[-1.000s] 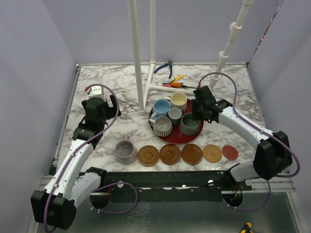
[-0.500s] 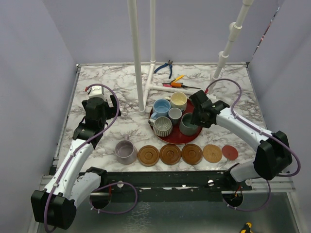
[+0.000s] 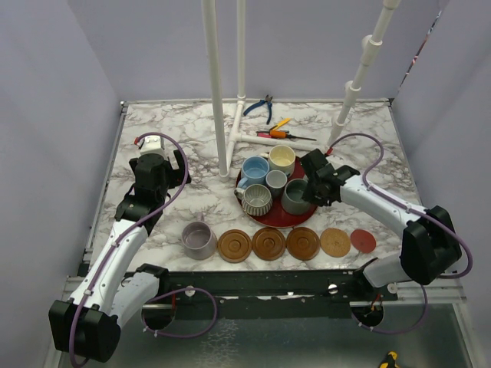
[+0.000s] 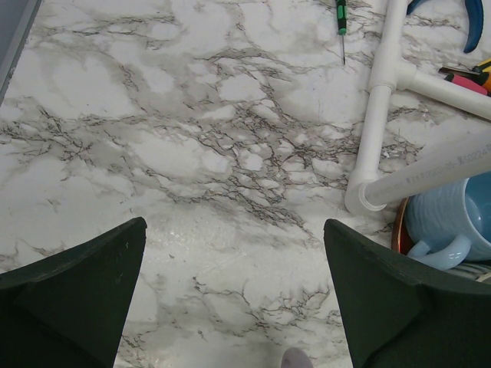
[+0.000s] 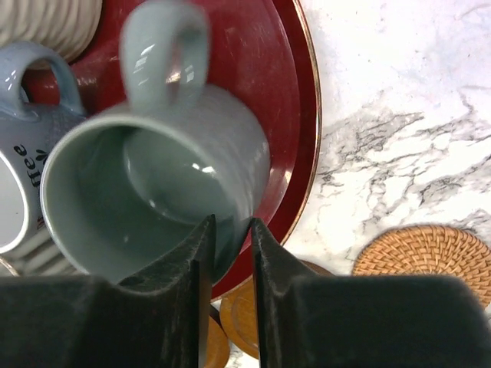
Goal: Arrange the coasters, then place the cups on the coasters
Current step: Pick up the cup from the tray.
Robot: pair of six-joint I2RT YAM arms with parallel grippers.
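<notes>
Top external: right gripper [image 3: 309, 192] was down at the red tray [image 3: 290, 220], at the right side of the grey-green mug [image 3: 294, 198]. Right wrist confirmed it: jaws clamped on the mug wall, one finger inside the rim, one outside, handle pointing away from the gripper. Mug was sitting on the tray, not on a coaster.

Also on the tray: light blue mug [image 3: 255, 169], cream-yellow mug [image 3: 281, 158], small pale grey mug [image 3: 276, 182], ribbed mug [image 3: 257, 200]. All upright and packed close together.

Coasters sat in a row along the near edge, just beside each other: three brown coasters [image 3: 235, 245] [image 3: 268, 243] [image 3: 302, 243], then a tan coaster [image 3: 335, 242], then a reddish coaster [image 3: 363, 241] at the right end. All five were bare. Lavender mug [image 3: 199, 240] stood upright at the left end of that row; couldn't tell if a coaster was under it.

Left gripper [image 4: 234, 226] hung over bare marble table [image 4: 192, 138], well apart from the row, jaws wide apart, nothing between them. Left wrist also caught the white pipe frame [image 4: 381, 100] and the blue mug's handle at the frame's right edge.
</notes>
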